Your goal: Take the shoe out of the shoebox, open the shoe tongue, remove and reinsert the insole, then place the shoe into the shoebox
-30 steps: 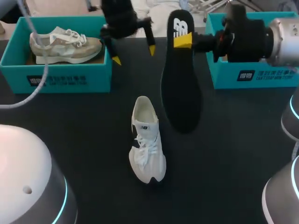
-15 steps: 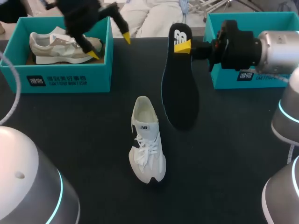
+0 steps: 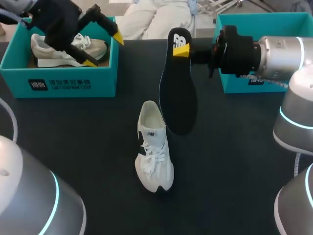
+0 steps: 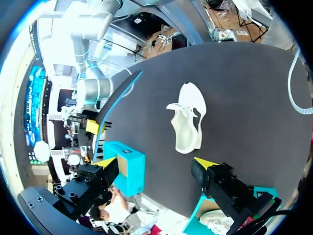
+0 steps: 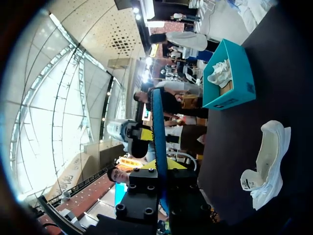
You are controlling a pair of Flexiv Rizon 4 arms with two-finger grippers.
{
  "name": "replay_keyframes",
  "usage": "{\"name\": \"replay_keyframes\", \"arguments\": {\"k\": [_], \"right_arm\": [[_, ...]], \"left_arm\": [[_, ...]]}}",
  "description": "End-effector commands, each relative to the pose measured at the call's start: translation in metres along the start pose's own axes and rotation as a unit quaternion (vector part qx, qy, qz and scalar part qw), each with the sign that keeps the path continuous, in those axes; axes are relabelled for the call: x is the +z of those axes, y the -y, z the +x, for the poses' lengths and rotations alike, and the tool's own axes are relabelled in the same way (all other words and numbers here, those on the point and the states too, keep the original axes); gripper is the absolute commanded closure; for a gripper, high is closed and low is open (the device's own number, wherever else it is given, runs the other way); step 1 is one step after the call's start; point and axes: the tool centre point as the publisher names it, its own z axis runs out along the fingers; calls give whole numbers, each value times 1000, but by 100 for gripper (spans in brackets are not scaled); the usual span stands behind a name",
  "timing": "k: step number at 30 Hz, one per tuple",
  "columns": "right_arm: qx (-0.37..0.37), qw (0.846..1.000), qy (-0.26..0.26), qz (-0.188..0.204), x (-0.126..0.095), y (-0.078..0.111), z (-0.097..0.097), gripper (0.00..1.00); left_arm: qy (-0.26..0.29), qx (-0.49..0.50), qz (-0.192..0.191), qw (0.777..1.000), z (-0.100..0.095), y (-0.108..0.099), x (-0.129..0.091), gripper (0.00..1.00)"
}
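Note:
A white shoe [image 3: 154,149] lies on the black table, toe toward me, its opening at the far end. My right gripper [image 3: 181,50] is shut on the heel end of the black insole [image 3: 176,93], which hangs with its toe end just right of the shoe's opening. In the right wrist view the insole [image 5: 157,142] runs edge-on out of that gripper [image 5: 164,166], with the white shoe [image 5: 266,166] off to the side. My left gripper [image 3: 103,49] is open and empty above the right wall of the left shoebox [image 3: 58,83]. The left wrist view has the shoe [image 4: 188,122] ahead of the open gripper [image 4: 155,164].
The left teal shoebox holds a beige shoe [image 3: 68,49]. A second teal shoebox [image 3: 254,81] stands at the back right, behind my right arm. Bare black table surrounds the white shoe on the left, right and near sides.
My left arm has swung left from the table's back middle to above the left shoebox. My right gripper has carried the insole a little left, nearer the shoe's opening.

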Motion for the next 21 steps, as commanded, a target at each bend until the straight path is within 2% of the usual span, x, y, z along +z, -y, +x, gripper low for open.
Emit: {"name": "replay_keyframes", "arguments": {"k": [1,10,11,15,16,17,21], "right_arm": [[0,1000,1,-1,2,0,0,100],[0,1000,1,-1,2,0,0,100],[0,1000,1,-1,2,0,0,100],[26,1000,-15,2,7,-11,-5,100],[39,999,-20,3,8,-14,-7,100],[57,998,-21,-4,8,-16,-9,100],[114,992,-38,-22,10,-25,-13,100]], "left_arm": [[64,1,-3,998,4,2,2,0],[64,1,-3,998,4,2,2,0],[94,1,7,996,6,5,3,0],[191,29,-26,981,9,4,10,0],[213,32,-22,976,9,4,10,0],[221,36,-39,974,8,3,11,0],[278,52,-55,958,7,-2,12,0]]}}
